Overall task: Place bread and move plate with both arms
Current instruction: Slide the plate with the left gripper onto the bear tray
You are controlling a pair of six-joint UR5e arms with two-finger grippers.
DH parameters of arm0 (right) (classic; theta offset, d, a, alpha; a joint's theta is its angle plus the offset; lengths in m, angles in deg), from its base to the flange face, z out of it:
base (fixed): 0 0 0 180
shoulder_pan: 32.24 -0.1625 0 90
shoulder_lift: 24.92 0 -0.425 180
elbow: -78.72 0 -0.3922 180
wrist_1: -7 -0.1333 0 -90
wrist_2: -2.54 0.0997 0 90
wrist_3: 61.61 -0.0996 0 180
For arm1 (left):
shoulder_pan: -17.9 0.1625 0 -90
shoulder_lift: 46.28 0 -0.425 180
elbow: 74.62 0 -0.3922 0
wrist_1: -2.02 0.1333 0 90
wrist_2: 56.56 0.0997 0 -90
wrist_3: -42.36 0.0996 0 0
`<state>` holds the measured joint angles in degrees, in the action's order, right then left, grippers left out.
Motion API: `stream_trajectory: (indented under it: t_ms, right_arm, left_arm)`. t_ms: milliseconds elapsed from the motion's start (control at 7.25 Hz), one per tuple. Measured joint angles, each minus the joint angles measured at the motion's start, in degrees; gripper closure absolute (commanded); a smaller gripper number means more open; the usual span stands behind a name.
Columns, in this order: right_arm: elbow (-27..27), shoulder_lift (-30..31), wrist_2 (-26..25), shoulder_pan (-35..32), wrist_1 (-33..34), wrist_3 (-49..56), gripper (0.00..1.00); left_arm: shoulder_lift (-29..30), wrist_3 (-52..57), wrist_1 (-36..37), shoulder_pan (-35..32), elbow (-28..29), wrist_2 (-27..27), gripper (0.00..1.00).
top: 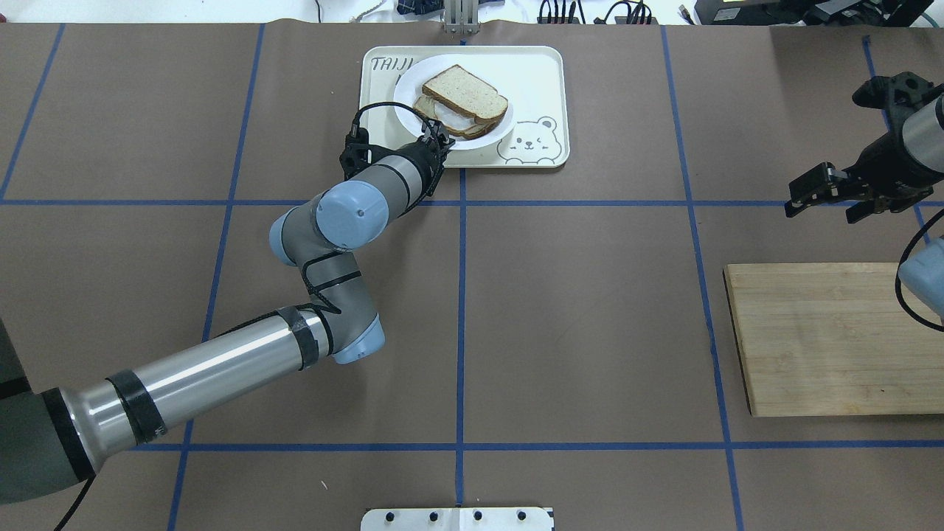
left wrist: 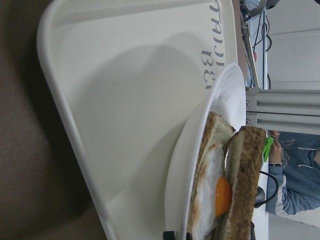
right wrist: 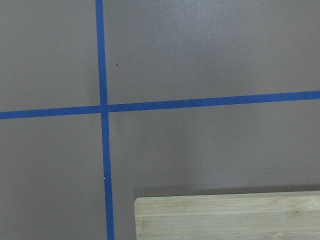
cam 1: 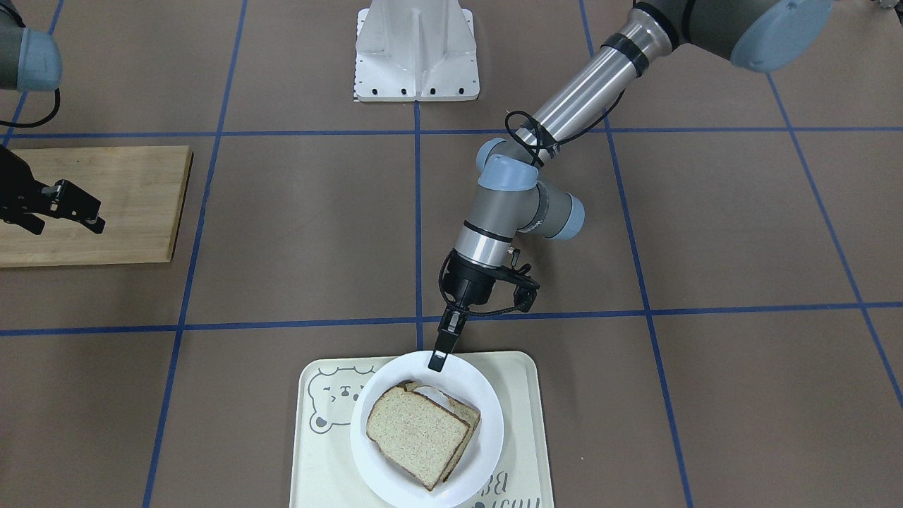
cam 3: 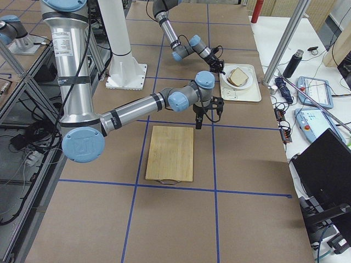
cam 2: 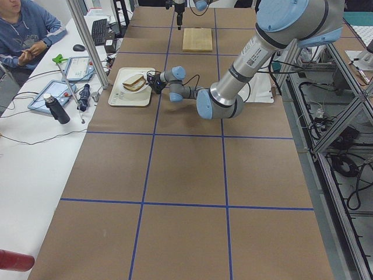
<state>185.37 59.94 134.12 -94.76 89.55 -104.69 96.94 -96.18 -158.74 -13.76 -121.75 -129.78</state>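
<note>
One: note bread on plate, long axis diagonal to tray; left gripper at rim, jaw gap unclear; right gripper spread, empty.

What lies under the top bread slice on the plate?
A second slice with a fried egg, on the plate. The bread covers most of the egg; only its edge and yolk show.
</note>
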Motion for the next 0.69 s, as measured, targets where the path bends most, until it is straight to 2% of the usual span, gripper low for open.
stream_trajectory:
  t_ms: [138,276,414,552,690]
  right_arm:
    - [-0.2,-0.2,0.0,0.0,0.0,0.0,0.00]
    - [-0.2,-0.2,0.0,0.0,0.1,0.0,0.00]
    - [-0.2,-0.3,0.0,0.0,0.1,0.0,0.00]
    - [-0.2,-0.3,0.0,0.0,0.1,0.0,0.00]
    - [-0.2,-0.2,0.0,0.0,0.1,0.0,0.00]
  left_arm:
    - [0.6,-0.1,0.0,0.0,0.8,-0.1,1.00]
    - [1.3,-0.1,-0.1,0.0,1.5,-0.1,0.73]
    - [1.7,-0.1,-0.1,0.0,2.0,0.0,0.31]
    - [1.9,0.0,-0.1,0.0,2.2,0.0,0.02]
    - [1.9,0.0,0.0,-0.1,2.2,0.0,0.02]
